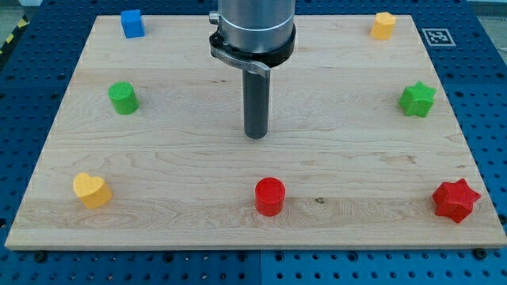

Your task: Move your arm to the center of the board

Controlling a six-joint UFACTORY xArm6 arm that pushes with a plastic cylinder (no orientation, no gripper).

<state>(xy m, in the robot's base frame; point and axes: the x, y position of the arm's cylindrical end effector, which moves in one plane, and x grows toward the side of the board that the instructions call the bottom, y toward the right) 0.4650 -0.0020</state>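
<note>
My tip (256, 135) stands near the middle of the wooden board (182, 158), with the dark rod rising to the arm's grey wrist at the view's top. It touches no block. The red cylinder (269, 195) lies below it toward the view's bottom. The green cylinder (123, 97) is far to its left and the green star (417, 99) far to its right.
A blue cube (132, 23) sits at the top left corner, a yellow hexagonal block (383, 25) at the top right, a yellow heart (92, 190) at the bottom left, a red star (455, 199) at the bottom right. Blue perforated table surrounds the board.
</note>
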